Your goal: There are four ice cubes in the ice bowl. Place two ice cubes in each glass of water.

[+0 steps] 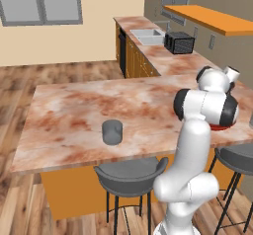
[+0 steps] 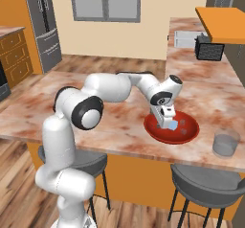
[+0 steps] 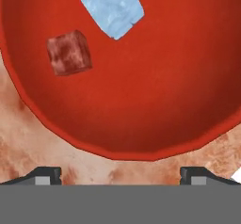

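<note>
The end effector (image 2: 168,122) hangs over the red bowl (image 2: 190,135) on the marble table (image 2: 119,126), its jaws spread wide and holding nothing; in the hand view a pale ice cube (image 3: 112,7) lies in the bowl beside a reddish cube (image 3: 68,52); one glass (image 2: 226,142) stands just right of the bowl, another (image 1: 112,132) well apart to the left, near the table's front edge.
</note>
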